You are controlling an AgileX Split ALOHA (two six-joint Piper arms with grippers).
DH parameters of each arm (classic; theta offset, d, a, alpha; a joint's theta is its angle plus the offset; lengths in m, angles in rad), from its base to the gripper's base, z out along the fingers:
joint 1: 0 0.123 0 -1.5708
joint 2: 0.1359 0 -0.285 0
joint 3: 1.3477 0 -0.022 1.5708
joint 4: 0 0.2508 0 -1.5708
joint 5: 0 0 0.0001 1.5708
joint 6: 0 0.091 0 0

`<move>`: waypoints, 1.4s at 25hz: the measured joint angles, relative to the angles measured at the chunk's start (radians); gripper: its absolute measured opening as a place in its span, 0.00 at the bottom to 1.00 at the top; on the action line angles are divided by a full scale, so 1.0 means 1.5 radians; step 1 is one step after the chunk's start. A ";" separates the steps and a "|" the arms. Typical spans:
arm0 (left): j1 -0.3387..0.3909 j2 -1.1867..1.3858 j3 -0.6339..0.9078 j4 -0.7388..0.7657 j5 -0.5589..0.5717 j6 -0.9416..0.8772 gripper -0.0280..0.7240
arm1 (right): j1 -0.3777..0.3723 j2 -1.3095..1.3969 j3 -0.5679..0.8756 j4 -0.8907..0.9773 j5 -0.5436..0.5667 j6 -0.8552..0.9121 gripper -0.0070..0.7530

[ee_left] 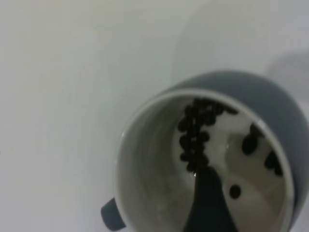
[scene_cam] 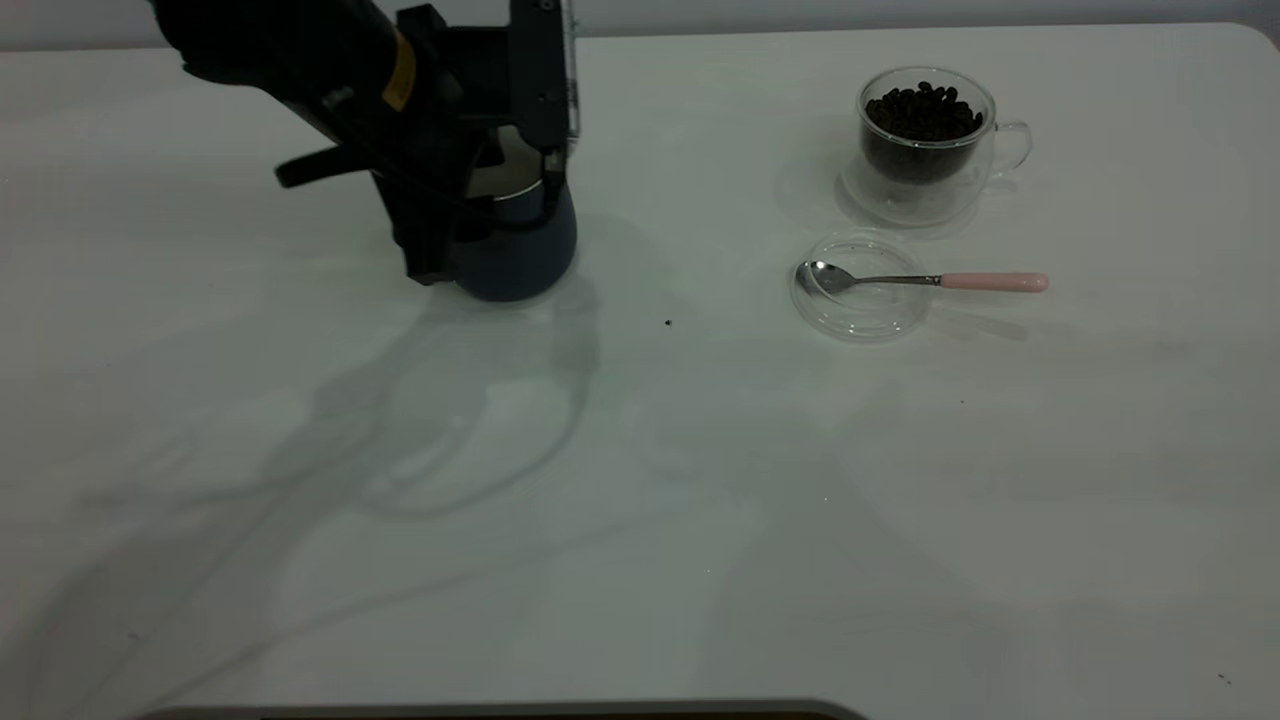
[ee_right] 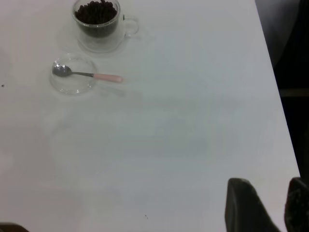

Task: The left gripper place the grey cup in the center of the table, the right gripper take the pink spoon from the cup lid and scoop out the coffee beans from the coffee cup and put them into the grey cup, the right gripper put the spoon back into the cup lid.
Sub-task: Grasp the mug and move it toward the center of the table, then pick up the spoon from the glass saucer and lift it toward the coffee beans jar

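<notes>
Step one in hand: the left gripper (scene_cam: 500, 215) straddles the grey cup's (scene_cam: 520, 255) rim toward the worktop's (scene_cam: 640, 520) far-left corner—next, carry it to centre—while the right gripper (ee_right: 270, 208) waits spread, off the near-right edge.

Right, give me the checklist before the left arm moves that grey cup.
1. Grey cup upright on the table: ok.
2. Cup at the table's centre: not ok, it stands left of the middle.
3. Left gripper holding the cup firmly: cannot tell.
4. Cup empty: not ok, some beans lie inside.
5. Spoon in the lid, with its pink handle out over the rim: ok.
6. Right gripper out of the way: ok, jaws open, far from the spoon and the coffee cup.
</notes>
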 joint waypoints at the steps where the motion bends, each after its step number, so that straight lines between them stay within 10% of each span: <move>1: -0.003 -0.002 0.000 -0.001 -0.002 -0.011 0.82 | 0.000 0.000 0.000 0.000 0.000 0.000 0.33; 13: -0.004 -0.196 0.000 -0.020 0.145 -0.142 0.82 | 0.000 0.000 0.000 0.000 0.000 0.000 0.33; 24: -0.004 -0.568 0.003 -0.039 0.522 -0.405 0.82 | 0.000 0.000 0.000 0.000 0.000 0.000 0.33; 35: -0.004 -0.862 0.006 -0.193 0.828 -0.369 0.82 | 0.000 0.000 0.000 0.000 0.000 0.000 0.33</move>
